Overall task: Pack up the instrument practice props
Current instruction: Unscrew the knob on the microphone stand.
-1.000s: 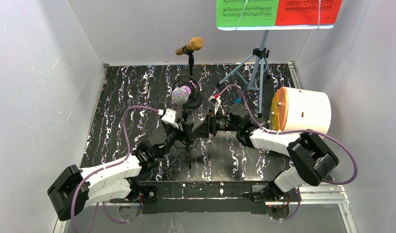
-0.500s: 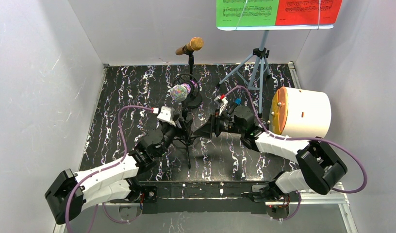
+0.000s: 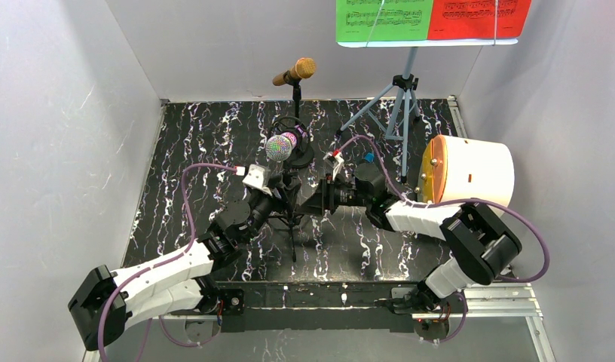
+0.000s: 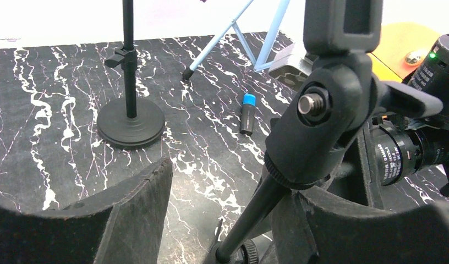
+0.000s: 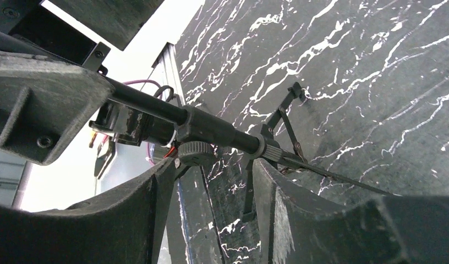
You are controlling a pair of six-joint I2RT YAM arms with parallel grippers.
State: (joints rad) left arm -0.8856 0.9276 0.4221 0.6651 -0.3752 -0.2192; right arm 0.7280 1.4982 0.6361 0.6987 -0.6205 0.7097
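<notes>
The purple glitter microphone (image 3: 280,147) sits atop a thin black tripod mount (image 3: 292,215) at mid-table. My left gripper (image 3: 278,202) is open around the mount's pole (image 4: 254,215), which lies close to the right finger (image 4: 332,220) and apart from the left finger. From the other side, my right gripper (image 3: 319,200) is open, the pole (image 5: 211,129) crossing just past its fingertips. The gold microphone (image 3: 295,72) stands on a round-based mount (image 3: 299,154) behind. The pale blue music rack (image 3: 399,105) carries green (image 3: 382,20) and red (image 3: 479,19) score sheets at the back right.
A white drum-shaped container with an orange lid (image 3: 466,173) lies on its side at the right. A small black cylinder with a blue cap (image 4: 247,113) lies on the marbled mat near the rack's legs (image 4: 222,36). White walls close in three sides.
My left arm has risen a little along the mount. The right gripper narrowed a little at the pole. The purple microphone's head wobbled slightly.
</notes>
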